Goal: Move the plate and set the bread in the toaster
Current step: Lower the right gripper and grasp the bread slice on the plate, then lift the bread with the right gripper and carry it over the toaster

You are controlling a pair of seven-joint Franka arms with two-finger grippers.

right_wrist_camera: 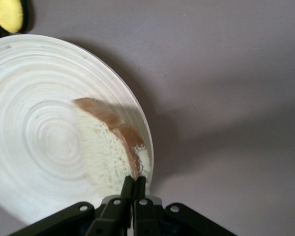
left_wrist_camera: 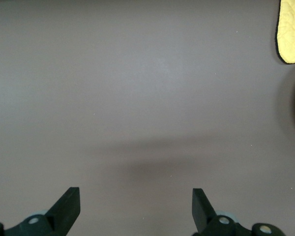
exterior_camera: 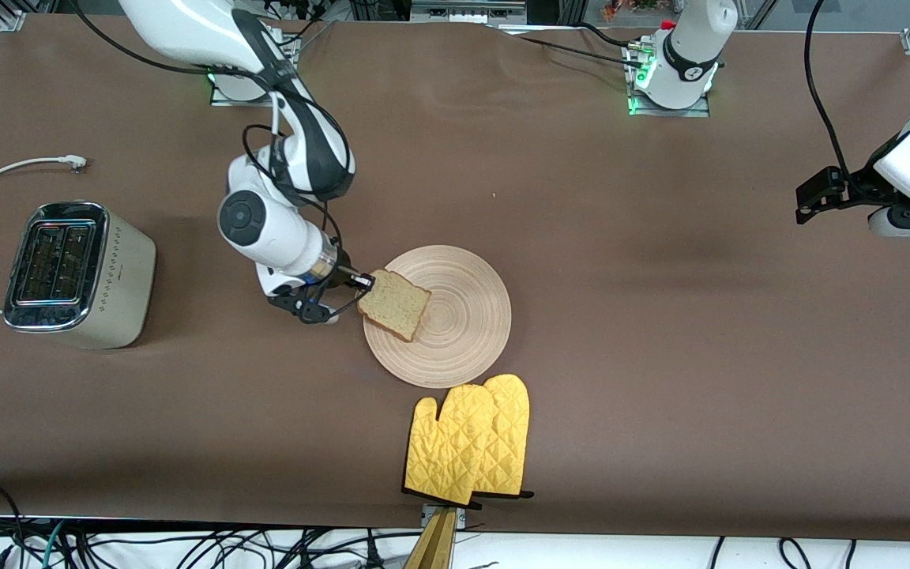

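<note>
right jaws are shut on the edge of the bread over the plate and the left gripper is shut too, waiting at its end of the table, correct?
Not quite. The left gripper waits with jaws open, as the left wrist view shows. The rest holds: the right gripper is shut on the edge of the bread over the plate.

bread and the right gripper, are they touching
Touching. The right wrist view shows the right gripper with its jaws shut on the crust edge of the bread over the plate.

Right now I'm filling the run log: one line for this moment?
right gripper: shut on bread over plate | left gripper: open, waiting over bare table | toaster: empty
</note>
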